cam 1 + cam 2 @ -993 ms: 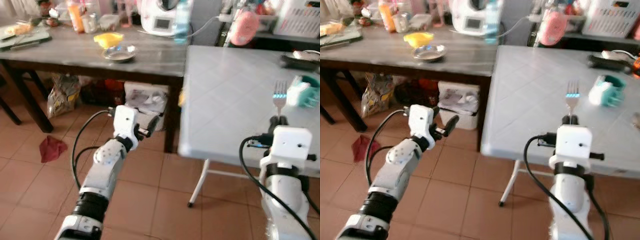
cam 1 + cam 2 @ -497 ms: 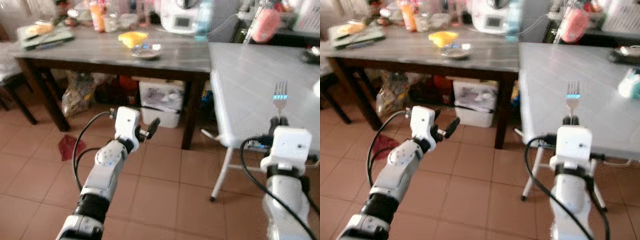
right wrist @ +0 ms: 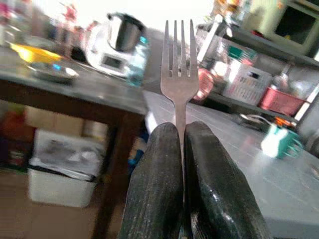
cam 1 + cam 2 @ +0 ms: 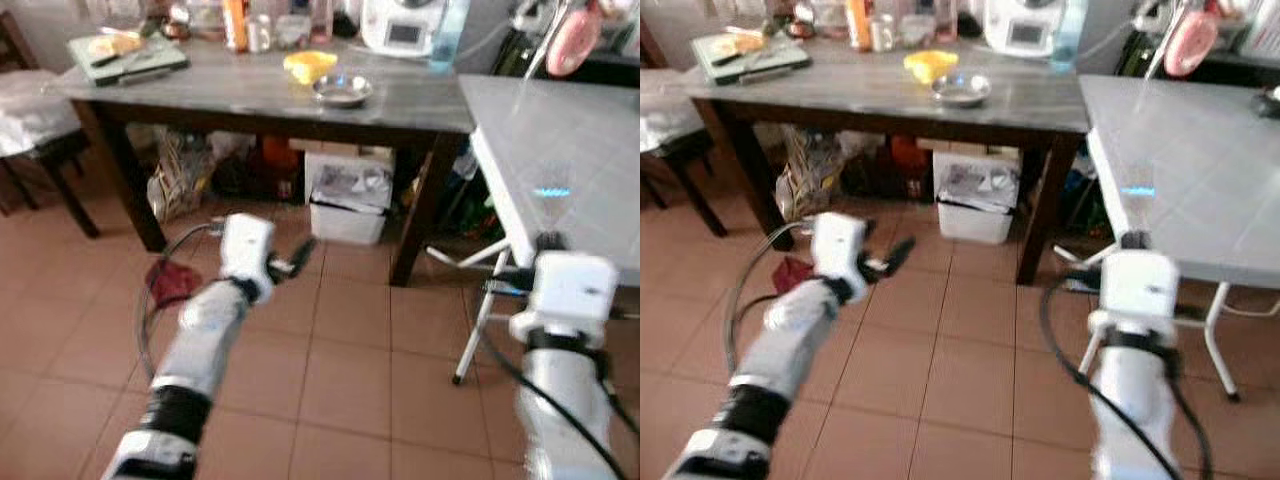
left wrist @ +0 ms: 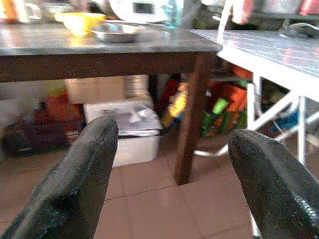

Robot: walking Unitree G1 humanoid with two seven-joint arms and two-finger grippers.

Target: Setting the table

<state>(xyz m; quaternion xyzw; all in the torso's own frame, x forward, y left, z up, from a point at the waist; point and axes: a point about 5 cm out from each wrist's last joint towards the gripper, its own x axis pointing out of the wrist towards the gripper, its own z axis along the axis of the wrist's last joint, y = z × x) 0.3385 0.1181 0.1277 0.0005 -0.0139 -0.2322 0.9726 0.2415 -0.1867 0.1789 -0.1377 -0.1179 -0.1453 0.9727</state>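
Nearest the camera, the right gripper (image 3: pixel 182 149) is seen pinched tight on the handle of a silver metal fork (image 3: pixel 180 69), which is held about level with its tines pointing forward; in the head views the fork (image 4: pixel 1137 185) is blurred and is carried above the tiled floor, in front of the edge of the white tiled folding table (image 4: pixel 560 140). The left gripper (image 5: pixel 174 164) is held out over the terracotta floor tiles (image 4: pixel 350 370), its two black fingers (image 5: pixel 75 174) spread wide with nothing between them. A red cloth (image 4: pixel 172 281) lies on the floor beside the left arm. Farther off, a white plastic bin (image 4: pixel 347 200) is seen under a dark wooden table with a grey top (image 4: pixel 250 90). On that top stand a shallow metal dish (image 4: pixel 342 89), a yellow bowl (image 4: pixel 309 65) just behind it, and a white kitchen appliance (image 4: pixel 400 25) at the back.
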